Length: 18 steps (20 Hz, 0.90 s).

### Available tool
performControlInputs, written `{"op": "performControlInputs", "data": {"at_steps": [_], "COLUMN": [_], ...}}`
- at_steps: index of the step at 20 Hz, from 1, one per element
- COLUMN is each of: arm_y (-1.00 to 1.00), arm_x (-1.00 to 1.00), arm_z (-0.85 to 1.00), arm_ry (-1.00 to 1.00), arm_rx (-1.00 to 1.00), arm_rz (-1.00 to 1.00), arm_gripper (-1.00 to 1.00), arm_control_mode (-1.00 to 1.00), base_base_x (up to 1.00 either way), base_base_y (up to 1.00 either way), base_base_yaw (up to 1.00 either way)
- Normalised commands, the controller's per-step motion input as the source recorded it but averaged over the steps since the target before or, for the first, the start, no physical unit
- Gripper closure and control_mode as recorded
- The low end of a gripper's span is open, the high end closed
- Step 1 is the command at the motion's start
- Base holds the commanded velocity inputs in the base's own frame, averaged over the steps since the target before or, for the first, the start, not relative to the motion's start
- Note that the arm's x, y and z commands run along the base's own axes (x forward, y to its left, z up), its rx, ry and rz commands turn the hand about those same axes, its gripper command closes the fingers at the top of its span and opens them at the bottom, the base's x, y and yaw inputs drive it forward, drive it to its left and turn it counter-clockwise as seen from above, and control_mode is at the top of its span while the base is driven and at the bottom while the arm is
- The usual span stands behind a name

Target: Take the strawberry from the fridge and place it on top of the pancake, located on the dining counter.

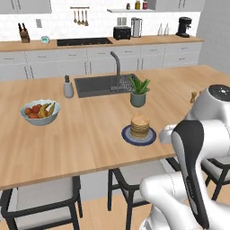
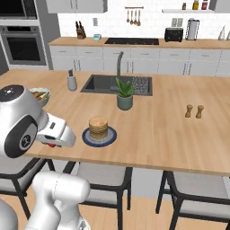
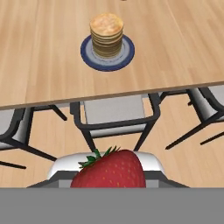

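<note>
Strawberry (image 3: pixel 110 169), its lower half cut off, sits gripped in the hidden jaws, short of the pancake (image 3: pixel 106 35).

Hidden and cut-off parts around the strawberry and the tabletop

In the hand view the strawberry (image 3: pixel 111 169) is cut along its lower part by the plain grey band at the picture's bottom, so its tip and the tool's fingertips that would hold it cannot be seen; in the right base view only a small red spot shows under the white hand, and the tool (image 2: pixel 53 144) itself is covered by the wrist. In the left base view the arm hides the right corner of the tabletop (image 1: pixel 54 148) and part of a chair (image 1: pixel 215 168). The two small shakers (image 2: pixel 194 111) are too small to tell apart. The bowl of fruit (image 2: pixel 40 95) is half hidden behind the arm's joint.
</note>
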Motion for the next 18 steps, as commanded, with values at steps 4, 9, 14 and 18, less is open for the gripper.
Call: {"op": "performControlInputs", "data": {"at_steps": [4,9,14,18], "arm_y": [0.00,0.00,-0.08,-0.07], "arm_x": [0.00,0.28,0.98,1.00], "arm_z": [0.00,0.00,0.00,0.00], "arm_ry": [0.00,0.02,0.06,0.09], "arm_rx": [0.00,0.00,0.00,0.00], "arm_rz": [0.00,0.02,0.13,0.14], "arm_gripper": [1.00,1.00,1.00,1.00], "arm_control_mode": [1.00,-1.00,-1.00,-1.00], "base_base_x": [0.00,0.00,0.00,0.00], "base_base_y": [0.00,0.00,0.00,0.00], "base_base_yaw": [0.00,0.00,0.00,0.00]}}
